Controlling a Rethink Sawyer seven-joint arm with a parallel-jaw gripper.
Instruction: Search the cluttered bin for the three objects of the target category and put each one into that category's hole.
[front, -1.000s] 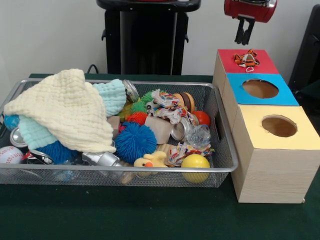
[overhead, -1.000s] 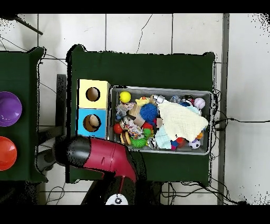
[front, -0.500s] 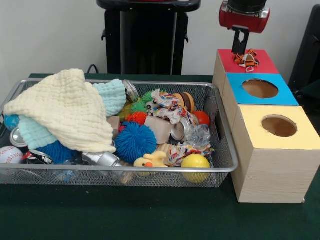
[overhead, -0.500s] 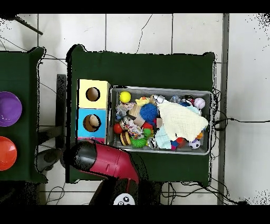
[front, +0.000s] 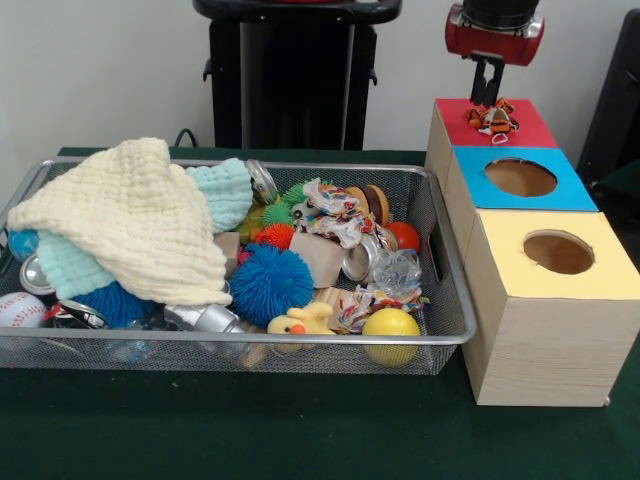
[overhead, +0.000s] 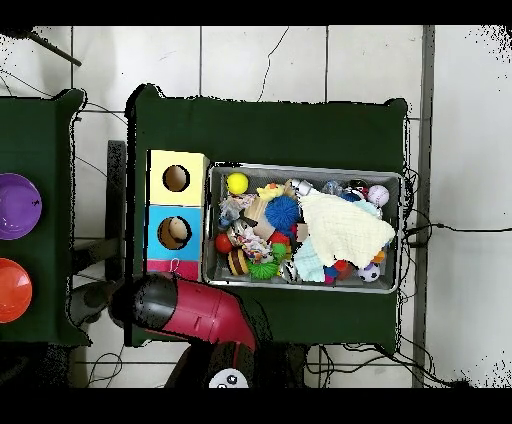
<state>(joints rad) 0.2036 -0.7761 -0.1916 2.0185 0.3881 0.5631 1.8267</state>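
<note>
Red-black robot arm's gripper (front: 487, 92) hangs just above an orange striped rope toy (front: 494, 119) lying on the red box top (front: 520, 130) (far end of box row); jaws look pressed together, empty; wire bin (front: 300, 345) w/ cluttered toys sits beside on green counter (front: 300, 430).

A purple bowl (overhead: 18, 205) and an orange bowl (overhead: 12, 290) are seen on a second green desk (overhead: 50, 130) to the left in the overhead view. A tiled floor (overhead: 260, 60) lies beneath.
</note>
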